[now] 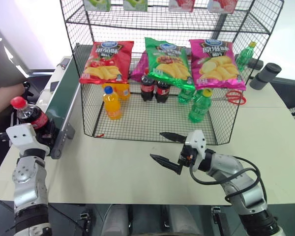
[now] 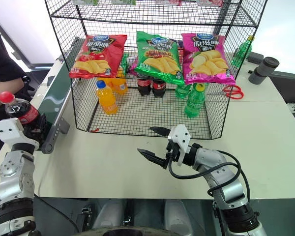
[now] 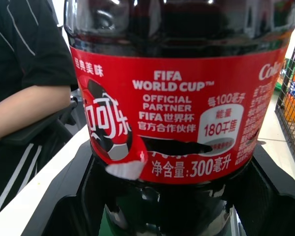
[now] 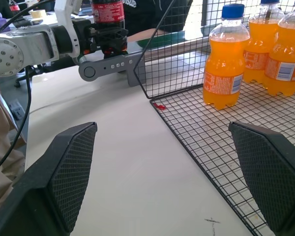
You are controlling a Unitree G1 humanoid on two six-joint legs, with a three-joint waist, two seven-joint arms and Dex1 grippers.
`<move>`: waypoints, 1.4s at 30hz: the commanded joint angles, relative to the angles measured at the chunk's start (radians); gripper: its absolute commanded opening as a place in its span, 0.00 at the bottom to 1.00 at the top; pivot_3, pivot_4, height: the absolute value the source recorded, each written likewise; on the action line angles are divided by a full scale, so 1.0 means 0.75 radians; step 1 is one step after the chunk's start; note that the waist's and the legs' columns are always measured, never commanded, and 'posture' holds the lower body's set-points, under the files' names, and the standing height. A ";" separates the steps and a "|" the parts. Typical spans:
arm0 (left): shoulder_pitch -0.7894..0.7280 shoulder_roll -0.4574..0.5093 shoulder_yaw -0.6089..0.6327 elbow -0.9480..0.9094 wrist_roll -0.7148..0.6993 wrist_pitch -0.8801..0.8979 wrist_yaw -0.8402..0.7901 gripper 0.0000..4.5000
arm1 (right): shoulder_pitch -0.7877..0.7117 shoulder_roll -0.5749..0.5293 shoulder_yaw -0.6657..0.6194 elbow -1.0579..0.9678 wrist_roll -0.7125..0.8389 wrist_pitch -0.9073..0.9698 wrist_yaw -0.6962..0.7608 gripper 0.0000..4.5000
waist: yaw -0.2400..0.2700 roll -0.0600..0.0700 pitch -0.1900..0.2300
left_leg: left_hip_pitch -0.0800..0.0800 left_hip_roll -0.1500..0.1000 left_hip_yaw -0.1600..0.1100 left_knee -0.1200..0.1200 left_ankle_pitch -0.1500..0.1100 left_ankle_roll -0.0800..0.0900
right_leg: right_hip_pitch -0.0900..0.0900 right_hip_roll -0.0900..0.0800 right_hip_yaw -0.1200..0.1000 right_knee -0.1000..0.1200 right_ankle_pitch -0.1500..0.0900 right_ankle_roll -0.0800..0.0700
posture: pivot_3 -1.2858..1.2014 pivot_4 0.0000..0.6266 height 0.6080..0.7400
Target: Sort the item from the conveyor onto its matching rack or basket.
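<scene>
With the left gripper (image 1: 39, 129) clamped on the cola bottle (image 1: 32, 117) at the near end of the conveyor (image 1: 61, 101), seemingly at the pick-up step: bottle upright, red cap up, pinched low on its body between the black fingers, right at the belt's end roller. Next, by the look of it, lift clear of the grey side rail, carry across toward the rack (image 1: 152, 73), and set down on the bottom wire tier beside the two cola bottles (image 1: 154, 88) already standing behind the green chip bag (image 1: 168, 61). Needs height enough to clear the low wire front edge, and a path threading under the hanging bags. Right gripper (image 1: 166, 146) spread wide and empty, hovering over the table (image 1: 113, 167) just before the rack's front edge, so possibly in the lane of a crossing arm. Also in the way: orange soda bottle (image 1: 111, 103) near the front left of the tier with more behind it, green bottles (image 1: 200, 104) to the right, red chip bag (image 1: 105, 61) and pink chip bag (image 1: 216, 63) clipped across the front. Person's arm (image 3: 27, 110) close beside the belt end, behind the bottle. Red scissors (image 1: 234, 97) lying on the table past the rack.
</scene>
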 commanded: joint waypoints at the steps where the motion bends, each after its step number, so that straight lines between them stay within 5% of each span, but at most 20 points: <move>1: 0.011 0.040 0.040 -0.047 -0.009 -0.051 -0.027 0.64 | -0.008 0.001 -0.002 -0.036 0.008 -0.010 0.002 1.00 | 0.000 0.000 0.000 | 0.000 0.000 0.000 0.000 0.000 0.000 | 0.000 0.000 0.000 0.000 0.000 0.000 | 0.52 0.24 1.00; 9: 0.059 0.259 0.078 -0.293 -0.262 0.082 -0.387 0.64 | -0.056 0.000 -0.025 -0.050 0.043 0.031 -0.004 1.00 | -0.006 -0.008 0.001 | -0.002 0.001 -0.001 0.000 0.000 0.000 | -0.001 0.000 -0.001 -0.001 0.000 -0.001 | 0.52 0.24 1.00; 16: 0.121 0.401 -0.153 -0.623 -0.425 0.343 -0.704 0.64 | -0.149 -0.014 -0.044 -0.089 0.126 0.162 0.000 1.00 | -0.005 -0.006 0.002 | -0.002 -0.001 -0.001 -0.001 -0.001 -0.001 | -0.001 -0.006 0.000 -0.003 -0.003 -0.006 | 0.52 0.24 1.00; 28: -0.232 0.147 -0.833 -0.488 -0.218 0.319 -1.027 0.64 | -0.250 0.033 -0.016 -0.170 0.198 0.275 -0.066 1.00 | -0.007 -0.004 0.003 | -0.003 -0.001 0.000 -0.002 0.000 0.000 | -0.003 -0.002 0.000 -0.003 -0.001 -0.002 | 0.52 0.24 1.00; 39: -0.352 0.039 -0.935 -0.351 -0.136 0.230 -1.181 0.64 | -0.232 0.055 -0.016 -0.194 0.194 0.289 -0.132 1.00 | -0.002 -0.003 0.003 | -0.003 0.000 0.000 0.000 0.000 0.000 | -0.003 0.007 0.000 -0.001 0.000 0.000 | 0.52 0.24 1.00; 42: -0.360 0.027 -0.924 -0.345 -0.129 0.253 -1.168 0.64 | -0.214 0.049 -0.019 -0.202 0.214 0.296 -0.132 0.84 | -0.002 -0.003 0.003 | -0.003 0.000 0.000 0.001 0.000 0.000 | -0.003 0.007 0.000 -0.001 0.000 0.000 | 0.52 0.24 1.00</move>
